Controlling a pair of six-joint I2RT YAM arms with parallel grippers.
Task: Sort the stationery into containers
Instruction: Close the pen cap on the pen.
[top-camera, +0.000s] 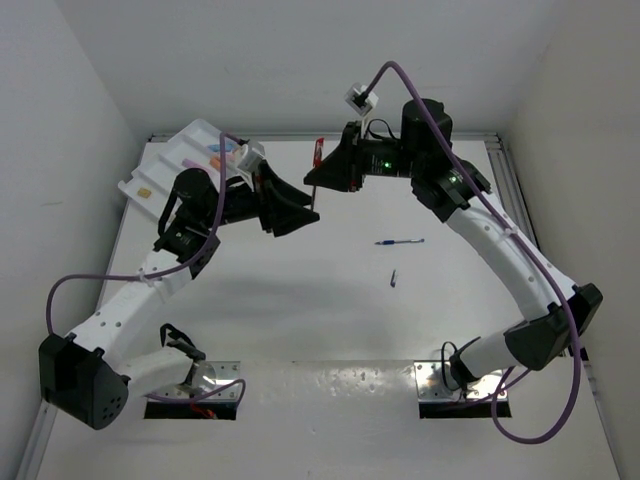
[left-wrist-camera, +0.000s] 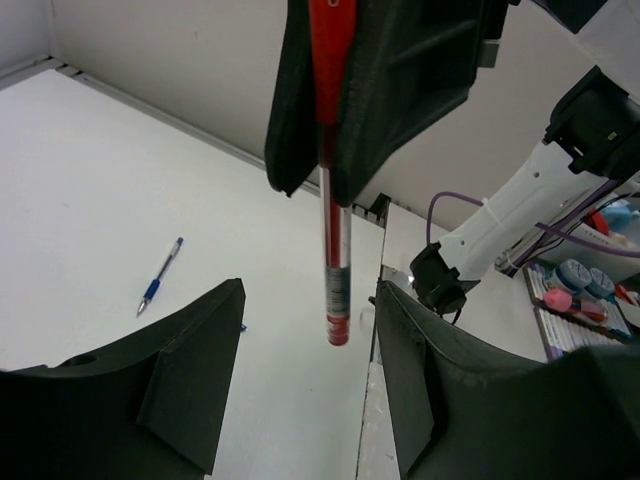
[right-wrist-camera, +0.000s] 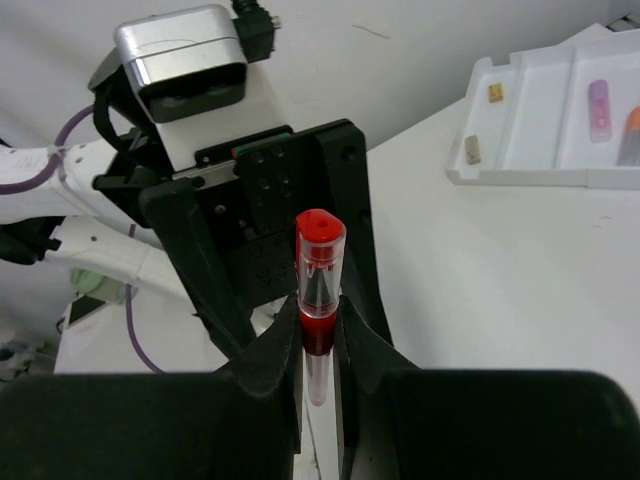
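Broad dark fingers (left-wrist-camera: 190, 385) of the left tool (left-wrist-camera: 310, 295) fill the bottom of its own wrist view. They are spread wide apart and grip nothing. Between them hangs the free end of the red pen (left-wrist-camera: 337, 250), upright, nearer the right-hand finger and touching neither.

The pen is pinched higher up in the right tool (right-wrist-camera: 320, 335), whose jaws are closed tight on the barrel. Its clear end sticks out past those fingertips toward the left tool. Seen from above, the two tools (top-camera: 312, 205) (top-camera: 318, 185) meet almost nose to nose over the far middle of the worktop (top-camera: 300, 300), with the pen (top-camera: 318, 152) between them.

A blue pen (top-camera: 400, 241) lies flat on the worktop, well apart from both tools, off to the right tool's side. In the left wrist view it lies beyond the left-hand finger. A tiny purple piece (top-camera: 393, 278) lies just nearer the arm bases than the blue pen.

Behind the left tool, past its wrist, sits the white tray (top-camera: 170, 160) at the far left of the worktop. Its compartments hold coloured markers (right-wrist-camera: 598, 105) and two beige erasers (right-wrist-camera: 472, 150).
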